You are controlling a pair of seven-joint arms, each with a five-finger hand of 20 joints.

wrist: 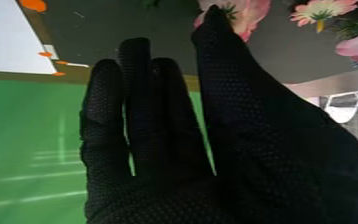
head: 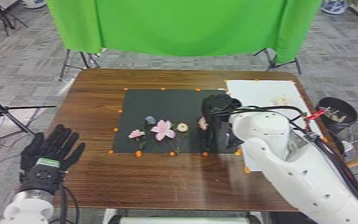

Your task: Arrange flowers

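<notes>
Flowers [head: 164,130] point away, stems toward the mat's [head: 162,102] near edge. The right hand [head: 218,106] (fingers straight) partly hides one pink bloom [head: 203,123].

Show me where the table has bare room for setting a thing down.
Left of the right arm, bare wood lies between the dark mat and the table's near edge. The mat's far part, left of the right hand, is free. The near part is crowded: flowers are there in a row.
</notes>
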